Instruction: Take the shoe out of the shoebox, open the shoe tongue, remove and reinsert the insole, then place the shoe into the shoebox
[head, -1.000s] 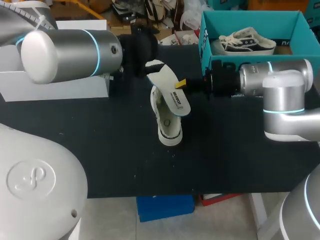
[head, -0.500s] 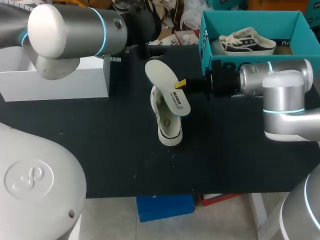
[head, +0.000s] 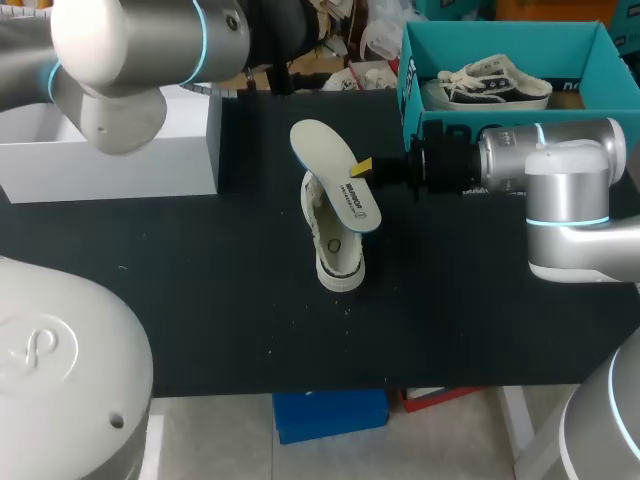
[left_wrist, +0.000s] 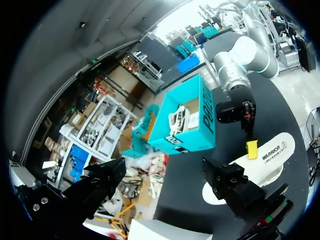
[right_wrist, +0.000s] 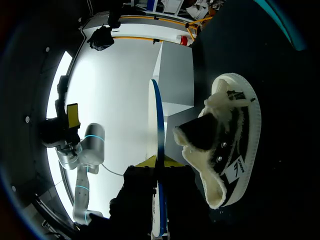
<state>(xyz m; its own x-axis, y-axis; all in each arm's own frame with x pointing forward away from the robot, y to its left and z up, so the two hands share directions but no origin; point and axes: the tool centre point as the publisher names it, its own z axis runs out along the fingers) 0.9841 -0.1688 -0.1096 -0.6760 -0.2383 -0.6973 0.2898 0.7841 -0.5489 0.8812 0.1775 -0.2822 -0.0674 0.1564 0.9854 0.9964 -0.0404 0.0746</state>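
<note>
A white low-top shoe (head: 336, 243) stands upright in the middle of the black table (head: 200, 290). Just above it a white insole (head: 336, 178) with a blue underside is held by its edge. My right gripper (head: 365, 167) is shut on that insole, coming in from the right. In the right wrist view the insole (right_wrist: 157, 125) shows edge-on between the gripper's (right_wrist: 155, 161) yellow tips, with the shoe (right_wrist: 231, 145) beside it. My left gripper (left_wrist: 170, 186) stands wide open and empty, back from the insole (left_wrist: 260, 161), near the table's far edge.
The teal shoebox (head: 412, 90) stands at the back right with a second shoe (head: 496, 82) inside it. A white box (head: 120, 150) sits at the back left. Bare black tabletop lies in front of the shoe.
My left arm has drawn back from the insole's far end, toward the far left. The insole, the shoe and my right gripper have stayed in place.
</note>
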